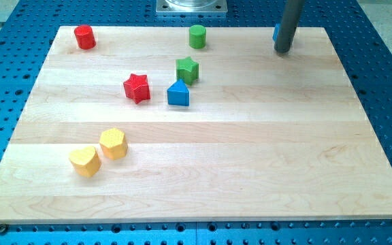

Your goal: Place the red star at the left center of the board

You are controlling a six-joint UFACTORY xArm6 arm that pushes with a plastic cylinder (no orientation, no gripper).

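Note:
The red star (136,88) lies on the wooden board (203,177), left of centre in the upper half. My tip (283,49) is at the view's top right, far to the right of the red star. It stands against a blue block (276,32) that it mostly hides, so that block's shape cannot be made out.
A green star (187,69) and a blue triangular block (177,93) sit just right of the red star. A red cylinder (84,37) is at top left, a green cylinder (197,36) at top centre. A yellow hexagon (113,143) and a yellow heart-like block (85,160) lie at lower left.

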